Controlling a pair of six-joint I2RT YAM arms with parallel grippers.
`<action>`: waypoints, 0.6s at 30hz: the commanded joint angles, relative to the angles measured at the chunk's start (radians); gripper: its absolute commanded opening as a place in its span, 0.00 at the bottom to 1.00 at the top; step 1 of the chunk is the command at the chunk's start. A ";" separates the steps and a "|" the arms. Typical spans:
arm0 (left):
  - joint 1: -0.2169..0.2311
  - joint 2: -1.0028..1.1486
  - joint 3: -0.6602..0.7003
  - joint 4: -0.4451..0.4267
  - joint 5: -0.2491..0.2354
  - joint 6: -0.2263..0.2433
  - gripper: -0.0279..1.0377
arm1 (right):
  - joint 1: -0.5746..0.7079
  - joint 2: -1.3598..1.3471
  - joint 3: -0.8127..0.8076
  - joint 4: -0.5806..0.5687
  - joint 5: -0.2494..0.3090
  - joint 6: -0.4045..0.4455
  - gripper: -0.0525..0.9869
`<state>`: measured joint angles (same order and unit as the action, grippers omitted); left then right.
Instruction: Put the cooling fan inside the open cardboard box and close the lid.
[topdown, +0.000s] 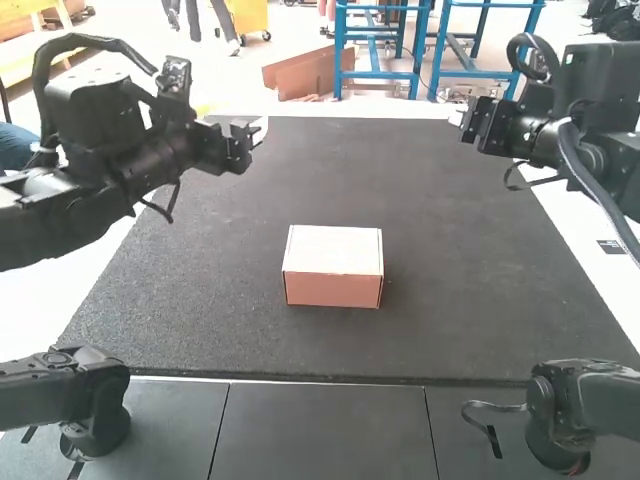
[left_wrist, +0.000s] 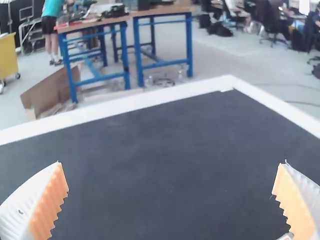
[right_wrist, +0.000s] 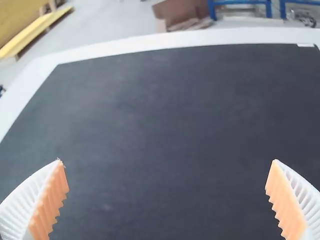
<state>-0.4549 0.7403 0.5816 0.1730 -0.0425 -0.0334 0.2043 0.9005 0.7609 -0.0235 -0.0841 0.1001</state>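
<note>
Two pairs of fingers hang high over the far end of the surface (topdown: 40, 300), each spread wide with nothing between them. The left fingers (topdown: 243, 132) are at about 11 o'clock from the cardboard box (topdown: 333, 265), and the right fingers (topdown: 468, 118) are between 1 and 2 o'clock from it. The box sits in the middle of the black mat (topdown: 480, 260), well apart from both. Its long axis runs 9 to 3 o'clock and its lid lies flat and shut. With the lid down, I cannot tell whether the cooling fan is inside. Going by the closed box, the task looks done or nearly so. If a press on the lid remains, the box lies at 5 o'clock and lower from the left fingers, and near 7 o'clock from the right. The left pair looks a little nearer.
</note>
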 joint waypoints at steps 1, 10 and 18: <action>0.021 -0.076 -0.063 0.029 0.033 0.029 0.94 | -0.019 -0.045 -0.066 0.066 0.050 -0.017 0.92; 0.065 -0.282 -0.293 0.186 0.035 0.064 0.94 | -0.019 -0.189 -0.304 0.312 0.095 -0.105 0.92; 0.062 -0.412 -0.444 0.270 0.064 0.093 0.94 | -0.020 -0.281 -0.480 0.468 0.164 -0.204 0.92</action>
<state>-0.3927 0.3553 0.1581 0.4194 -0.0093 0.0265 0.2008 0.6437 0.3069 0.4183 0.0330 -0.0406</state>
